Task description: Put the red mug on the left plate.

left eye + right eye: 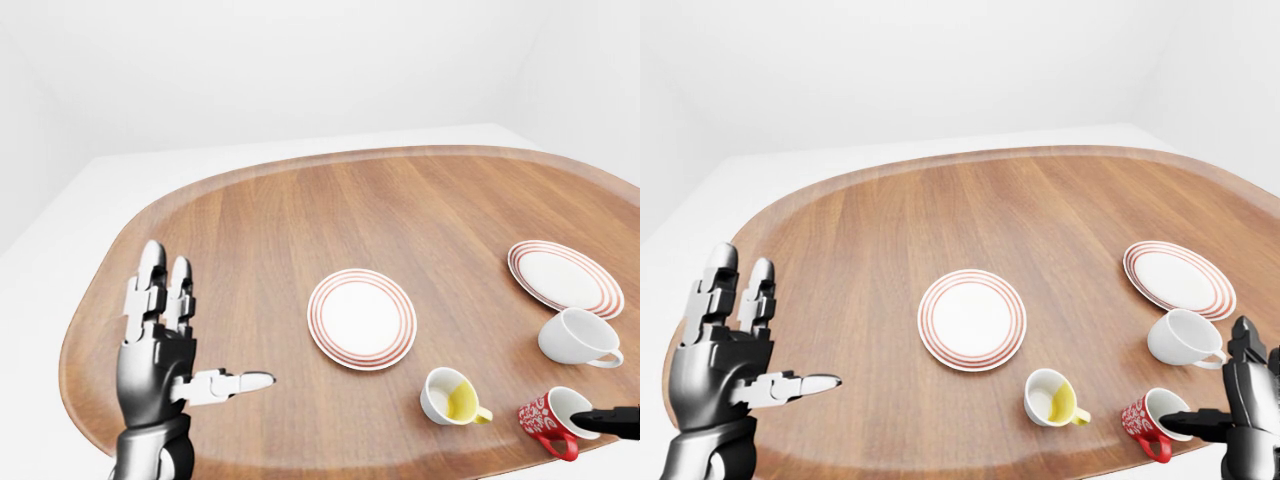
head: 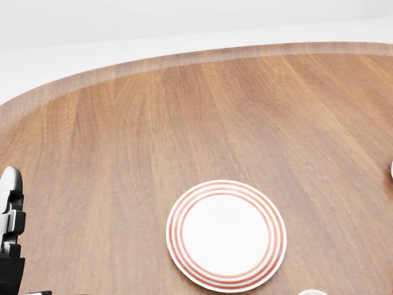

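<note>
A: Where is the red mug (image 1: pixel 1151 421)?

B: Near the bottom right of the right-eye view, at the table's (image 1: pixel 940 210) near edge, standing upright beside the right hand (image 1: pixel 1240 405). One dark fingertip (image 1: pixel 1180 424) sits at the rim or just inside it. The fingers are not wrapped around the mug, so I'd call that hand spread, not gripping.

A: And the left hand (image 1: pixel 160 340)?

B: Wide open over the table's left side, fingers up and thumb out to the right, holding nothing and well away from the crockery.

A: How should the grasp go?

B: In my judgement, get fingers on both sides of the wall before lifting; a single finger at the lip would likely tip the mug toward the edge. Then carry it over the yellow cup (image 1: pixel 1051 398) to the left plate (image 1: pixel 971 318) and set it down upright at the centre.

A: Anything in the containers?

B: The yellow cup is white outside with a yellow interior; whether that is liquid or glaze I can't tell. The white cup (image 1: pixel 1183 340) beside the right plate (image 1: pixel 1178 279) looks empty. Both plates are bare.
</note>
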Available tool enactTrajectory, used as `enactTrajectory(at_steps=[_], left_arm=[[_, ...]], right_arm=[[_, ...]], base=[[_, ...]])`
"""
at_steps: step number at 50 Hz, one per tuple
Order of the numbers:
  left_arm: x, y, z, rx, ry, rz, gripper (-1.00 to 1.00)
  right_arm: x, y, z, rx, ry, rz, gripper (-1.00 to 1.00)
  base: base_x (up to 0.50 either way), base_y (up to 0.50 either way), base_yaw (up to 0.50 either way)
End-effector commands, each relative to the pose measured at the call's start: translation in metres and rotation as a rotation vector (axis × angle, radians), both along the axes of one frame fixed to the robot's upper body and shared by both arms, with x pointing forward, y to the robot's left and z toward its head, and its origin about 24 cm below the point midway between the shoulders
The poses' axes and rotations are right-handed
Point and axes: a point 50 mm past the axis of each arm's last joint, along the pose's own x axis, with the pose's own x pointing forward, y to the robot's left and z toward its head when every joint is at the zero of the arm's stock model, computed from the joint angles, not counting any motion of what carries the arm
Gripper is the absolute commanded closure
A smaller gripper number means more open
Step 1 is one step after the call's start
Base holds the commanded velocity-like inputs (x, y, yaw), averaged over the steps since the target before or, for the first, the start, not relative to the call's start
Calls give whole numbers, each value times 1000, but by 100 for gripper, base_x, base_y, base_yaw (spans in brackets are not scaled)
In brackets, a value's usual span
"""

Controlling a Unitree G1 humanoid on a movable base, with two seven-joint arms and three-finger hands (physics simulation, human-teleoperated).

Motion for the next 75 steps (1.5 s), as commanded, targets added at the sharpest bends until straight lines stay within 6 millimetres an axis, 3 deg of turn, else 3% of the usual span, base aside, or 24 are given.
enactTrajectory(at_steps=[1, 51, 75], left_arm=[[0, 0, 0, 2, -1, -1, -100], [0, -2, 1, 8, -2, -6, -100], [0, -3, 1, 9, -1, -9, -100]], right_arm=[[4, -3, -22, 48, 24, -6, -100], [-5, -13, -65, 165, 41, -27, -100], [0, -9, -72, 217, 27, 4, -100]], base=[[0, 0, 0], [0, 0, 0], [0, 0, 0]])
